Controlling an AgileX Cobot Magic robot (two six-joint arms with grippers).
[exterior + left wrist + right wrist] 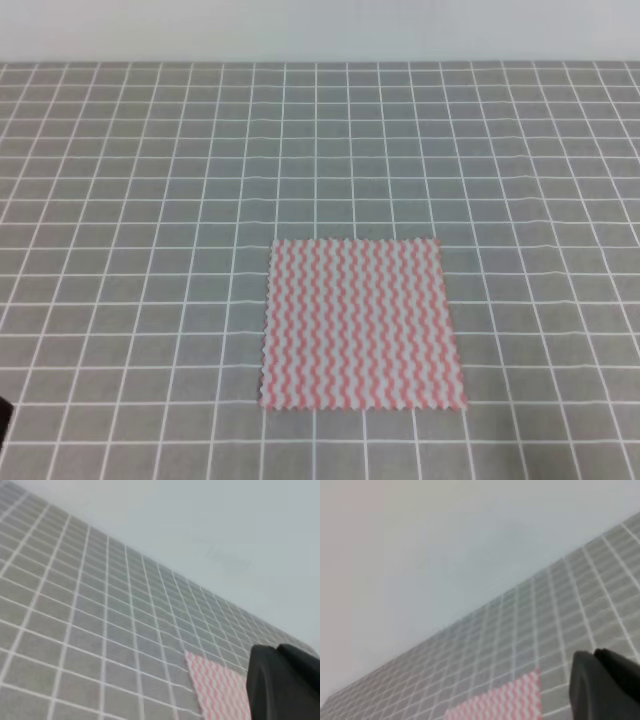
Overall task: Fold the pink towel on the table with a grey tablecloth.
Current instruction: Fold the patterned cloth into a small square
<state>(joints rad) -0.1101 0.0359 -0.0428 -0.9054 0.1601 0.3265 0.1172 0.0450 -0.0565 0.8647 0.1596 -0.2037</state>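
Desk [120, 200]: one, covered edge to edge by a grey cloth printed with a thin white square grid. It fills the exterior high view up to a pale wall [320, 30] at the far edge. The cloth lies flat.

Pink towel [362, 325]: one, a single square of thin cloth with pink-and-white wavy stripes and jagged edges. It lies spread flat and unfolded on the desk, slightly right of centre and toward the near side in the high view. All four corners show and rest on the grey cloth. Its edges run close to parallel with the grid lines.

Arms: neither arm reaches into the working area of the high view. A small dark shape [4, 420] sits at the lower left border; what it is cannot be told.

Left gripper [282, 685]: in the left wrist view only a dark, blurred part shows at the lower right corner. It sits in front of the towel's near portion. How far the gripper is open cannot be told, and no hold on anything is visible.

Right gripper [605, 685]: the same, a dark blurred part at the lower right of the right wrist view, beside the towel's corner. Its opening cannot be told.
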